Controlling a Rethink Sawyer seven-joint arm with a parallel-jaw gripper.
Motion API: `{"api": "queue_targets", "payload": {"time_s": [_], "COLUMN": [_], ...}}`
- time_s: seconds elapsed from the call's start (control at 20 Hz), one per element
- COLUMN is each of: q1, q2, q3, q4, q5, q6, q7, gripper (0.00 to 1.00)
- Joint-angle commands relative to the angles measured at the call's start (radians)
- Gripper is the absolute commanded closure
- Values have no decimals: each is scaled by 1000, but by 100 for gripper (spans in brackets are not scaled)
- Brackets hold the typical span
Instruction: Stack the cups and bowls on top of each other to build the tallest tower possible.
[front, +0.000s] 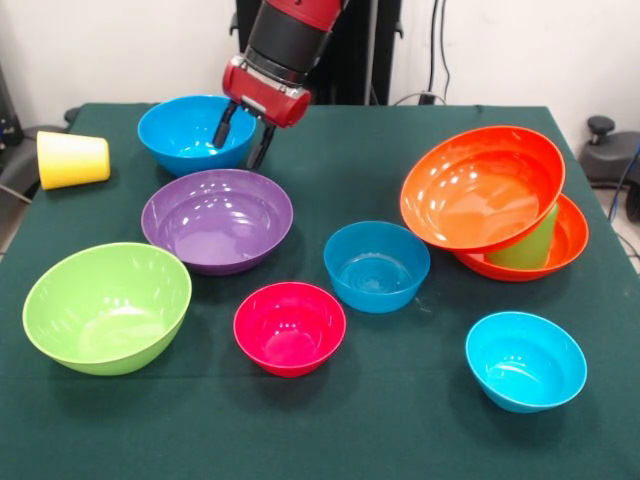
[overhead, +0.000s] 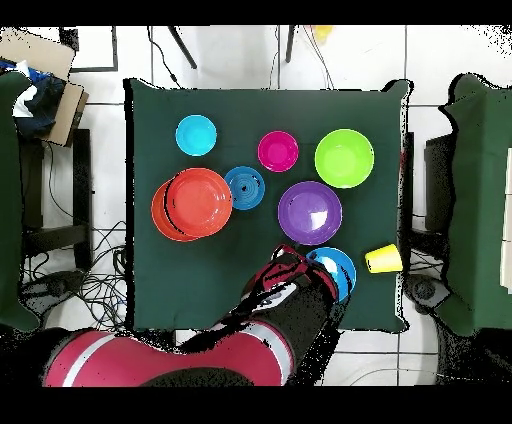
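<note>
My gripper (front: 243, 137) is open, one finger (front: 222, 125) inside a blue bowl (front: 190, 130) at the back left and the other outside its right rim. A yellow cup (front: 72, 160) lies on its side at the left edge. The purple bowl (front: 217, 218), lime green bowl (front: 107, 305), pink-red bowl (front: 289, 327), second blue bowl (front: 376, 265) and small cyan bowl (front: 525, 360) stand apart. At the right, an orange bowl (front: 482, 185) leans tilted on a light green cup (front: 528, 245) that stands in the other orange bowl (front: 572, 235).
From overhead, the arm (overhead: 270, 320) reaches over the table's near edge and covers part of the blue bowl (overhead: 338, 268), with the yellow cup (overhead: 383, 259) beside it. The orange pile (overhead: 199, 202) sits at the left. Other green-covered tables stand beside the table (overhead: 200, 280).
</note>
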Motion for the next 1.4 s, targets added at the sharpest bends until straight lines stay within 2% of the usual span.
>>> {"api": "queue_targets", "payload": {"time_s": [0.05,0.35,0.5,0.6,0.85,0.95,1.2,1.4], "q1": [-8,-21,-48,-71,-167,-186,-194,-181], "q2": [41,34,-12,-75,-301,-347,-367,-346], "q3": [71,73,102,125,214,232,249,244], "q4": [-21,7,38,83,230,261,267,256], "q5": [17,1,-36,-70,-160,-168,-170,-165], "q6": [-92,-112,-85,-47,101,130,156,145], "q7": [38,34,22,9,-53,-65,-74,-59], "gripper": [0,0,0,0,0,0,0,0]}}
